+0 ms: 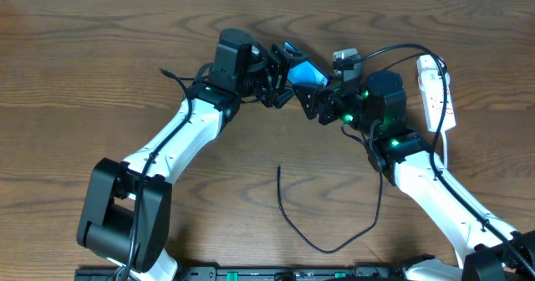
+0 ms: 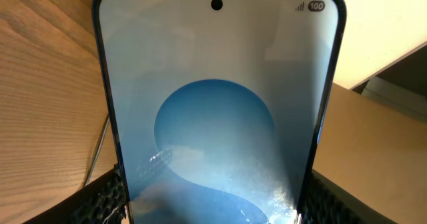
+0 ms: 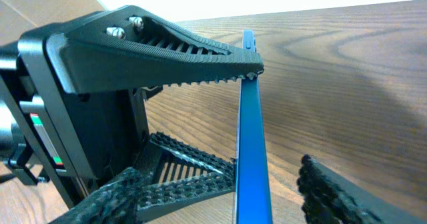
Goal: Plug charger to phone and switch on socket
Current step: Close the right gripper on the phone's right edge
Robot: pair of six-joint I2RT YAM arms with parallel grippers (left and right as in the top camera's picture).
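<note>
So the left gripper point(image 1: 284, 79) is clamped on the phone point(image 1: 307, 74), pinching it by its long edges and holding it up off the table point(image 1: 100, 63), screen facing its own wrist cam. The hold looks solid, but it's only on the thin edges.

Just to the right, the right gripper point(image 1: 322, 97) has its jaws spread either side of the phone's edge, and they don't seem to be touching it.

Lower down in the middle, the charger point(image 1: 288, 218) is just lying loose on the wood. Its free tip points up toward the phone but sits well apart from it, and nobody's holding it. Far right is the socket point(image 1: 435, 84), flat on the table beside the right arm.

What could go wrong, going by this:
- The right jaws could close crooked on the phone and twist or pop it out of the left's edge pinch, so it drops.
- The plug tip is tiny and the cable floppy, so it could easily get grabbed badly or roll away.
- The right arm could bump the strip when it swings.

Count: two grippers, one phone, one charger cable, one power strip.
</note>
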